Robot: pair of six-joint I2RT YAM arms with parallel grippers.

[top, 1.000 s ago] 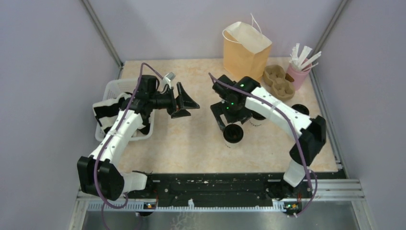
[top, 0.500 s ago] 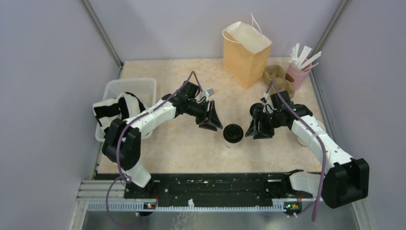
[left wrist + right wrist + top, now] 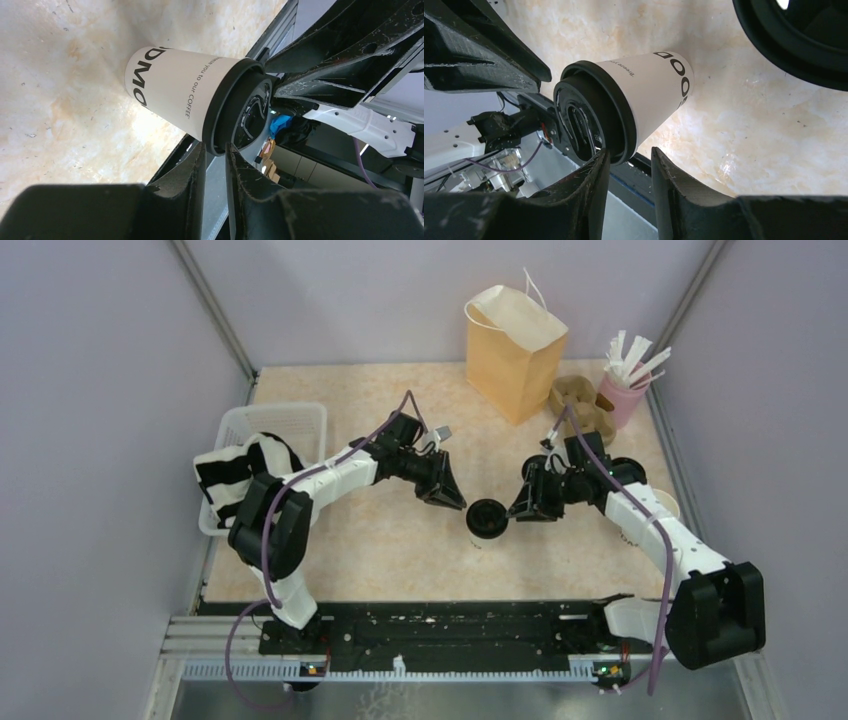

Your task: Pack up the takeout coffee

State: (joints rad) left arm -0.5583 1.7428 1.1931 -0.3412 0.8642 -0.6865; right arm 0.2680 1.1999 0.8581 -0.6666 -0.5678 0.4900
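Left hand and right hand, both narrowed, flank the coffee cup upright on the surface. Whether either pinches its lid I cannot tell. Grip squarely, keep it level, then carry it to the far bag.

Black-lidded coffee cup between left claw and right claw, mid-table

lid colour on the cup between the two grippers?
The lid is black; the cup itself is white with black lettering. Clearest in the left wrist view.
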